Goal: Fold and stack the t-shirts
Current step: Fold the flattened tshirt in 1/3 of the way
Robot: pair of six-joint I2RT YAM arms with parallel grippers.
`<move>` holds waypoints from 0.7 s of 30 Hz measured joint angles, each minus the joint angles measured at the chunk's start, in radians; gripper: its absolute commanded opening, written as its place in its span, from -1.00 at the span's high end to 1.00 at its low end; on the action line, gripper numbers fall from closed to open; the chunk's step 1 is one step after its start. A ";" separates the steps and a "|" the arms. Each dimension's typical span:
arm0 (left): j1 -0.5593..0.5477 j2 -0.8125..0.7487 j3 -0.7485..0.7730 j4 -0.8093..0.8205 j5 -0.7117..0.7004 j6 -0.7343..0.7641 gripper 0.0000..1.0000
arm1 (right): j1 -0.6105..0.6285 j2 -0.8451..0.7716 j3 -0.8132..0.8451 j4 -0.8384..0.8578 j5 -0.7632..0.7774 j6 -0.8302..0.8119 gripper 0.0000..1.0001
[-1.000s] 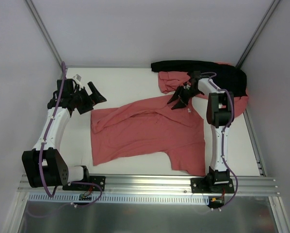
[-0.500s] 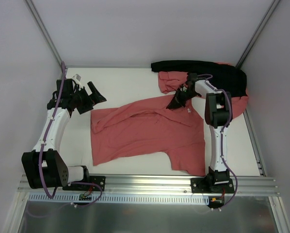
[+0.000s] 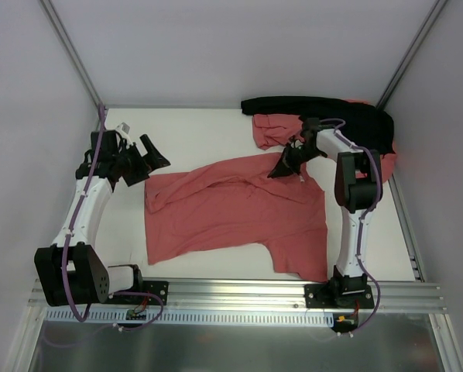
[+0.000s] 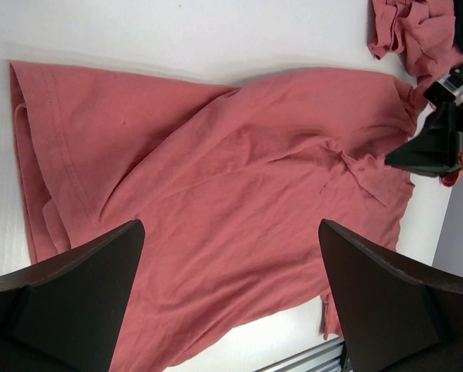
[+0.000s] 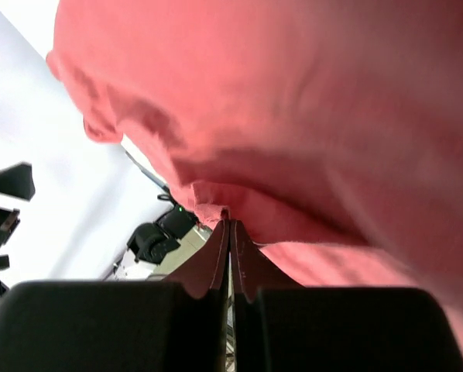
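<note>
**Top external view.** Compared with the frame one second earlier, the right gripper [image 3: 281,167] has gone from jaws apart to jaws together. It now sits at the far edge of the spread t-shirt [image 3: 231,213]. The left gripper [image 3: 149,153] is unchanged: jaws wide apart, holding nothing, just off the shirt's far-left corner. The spread t-shirt is salmon-red and wrinkled, lying across the middle of the table [image 3: 200,128] with one sleeve toward the near right. Crumpled t-shirts [image 3: 272,129] are heaped at the far right corner, partly under a black cloth [image 3: 324,107].

**Left wrist view.** The left fingers [image 4: 77,302] stand well apart above the spread t-shirt and touch nothing. Creases in the cloth run toward the right gripper at the shirt's edge.

**Right wrist view.** The right fingers [image 5: 216,263] are pressed together, clamped on a folded edge of the spread t-shirt. The shirt's cloth fills the view above them, blurred at close range.
</note>
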 measured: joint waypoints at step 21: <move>0.000 -0.064 -0.058 0.013 0.002 -0.002 -0.97 | 0.006 -0.314 -0.269 -0.113 0.030 -0.119 -0.99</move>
